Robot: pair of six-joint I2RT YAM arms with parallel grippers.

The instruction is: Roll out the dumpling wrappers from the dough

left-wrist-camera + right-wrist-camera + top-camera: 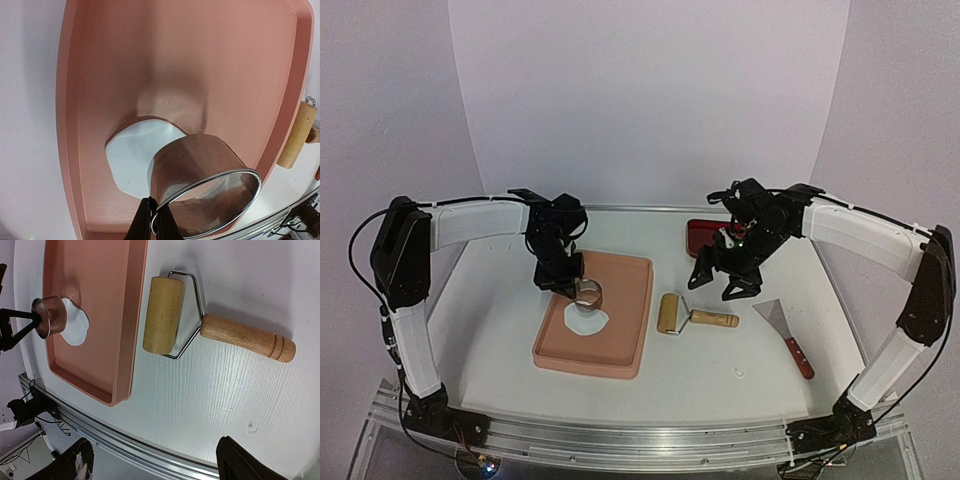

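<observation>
**On the white worktop [500, 330], a cutter ring hangs tilted at the dough's edge**

From above, a pale lilac backdrop closes off a white worktop. The left claw [570, 290] is closed, pinching the rim of a metal cutter ring [588, 294] over a salmon-pink tray [590, 368]. The dough [586, 320], a thin, irregular white sheet, lies just below and in front of that claw. The right claw [720, 285] hangs wide open and holds nothing. A wooden roller [695, 316] lies just beneath it, a scraper [785, 335] to its outer side and a red dish [700, 232] behind it.

In the left wrist view, the left claw's fingertips [152, 220] clamp only the ring's [200, 170] near rim. The ring leans over, its far edge over the margin of the dough [130, 160]. I cannot tell whether the two touch. No neat round dumpling wrapper shows.

The right wrist view shows the roller [165, 315] ahead of the right claw's spread fingers [75, 460], free on the worktop. The tray [130, 340], ring [50, 317] and dough [77, 327] sit beyond it.

My reading of the risks:
- Pressed from this off-centre spot, the ring would likely overrun the sheet's edge and cut a clipped, part-round piece.
- A tilted ring may bite on one side only and drag the soft dough.
- A thin rim pinch could let the ring twist or slip under downward force.
</observation>
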